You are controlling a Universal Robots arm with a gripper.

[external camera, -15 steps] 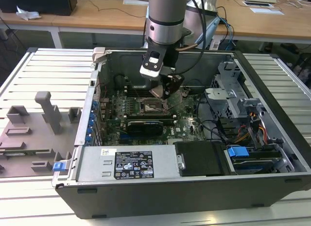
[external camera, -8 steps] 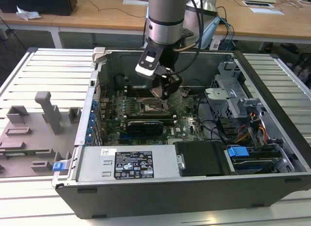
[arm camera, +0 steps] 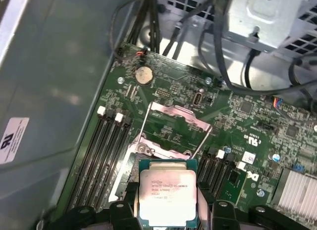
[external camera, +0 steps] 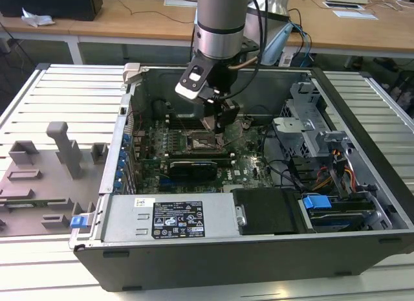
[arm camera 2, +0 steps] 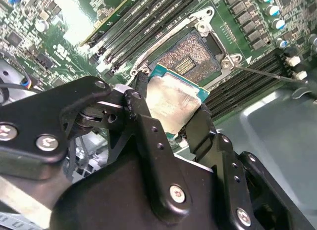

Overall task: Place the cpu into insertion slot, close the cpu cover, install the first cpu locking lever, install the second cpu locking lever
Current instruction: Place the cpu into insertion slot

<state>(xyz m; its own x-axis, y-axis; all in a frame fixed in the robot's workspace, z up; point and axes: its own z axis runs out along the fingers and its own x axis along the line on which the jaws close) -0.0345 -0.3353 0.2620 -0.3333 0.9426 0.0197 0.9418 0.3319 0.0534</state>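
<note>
**A:** What does the claw [external camera: 217,123] have hold of?

**B:** The cpu [arm camera 2: 173,99]. The two black fingers [arm camera 2: 143,116] press on opposite edges of the chip, closed to just its width. Its silver-grey top faces the camera in both wrist views.

**A:** Where is it relative to the insertion slot [arm camera 2: 190,54]?

**B:** Over it, not seated. In the second wrist view the socket's contact field lies bare, and the chip overlaps only one side of the recess. In the exterior view the claw hangs just above the socket, mid-way across the green motherboard [external camera: 251,168]. Whether a corner of the chip touches the metal rim, I honestly can't tell from these angles.

**A:** And the cpu cover [arm camera: 181,115]?

**B:** Open. In the first wrist view the silver frame stands tilted up on the far side of the socket. The thin wire locking levers [arm camera: 144,122] are raised too, one on each side of it, neither latched.

**A:** What's around the socket?

**B:** Long black memory slots [arm camera: 101,151] run along both flanks. A coin battery [arm camera: 143,75] sits farther off on the board, beyond the cover.

**A:** The wider scene?

**B:** The computer case [external camera: 259,262] lies open on its side on a slatted bench [external camera: 65,87]. A labelled power supply [external camera: 168,217] fills its near side. Grey fixture blocks [external camera: 61,149] stand on the bench at the exterior view's left, well apart from the claw.
</note>
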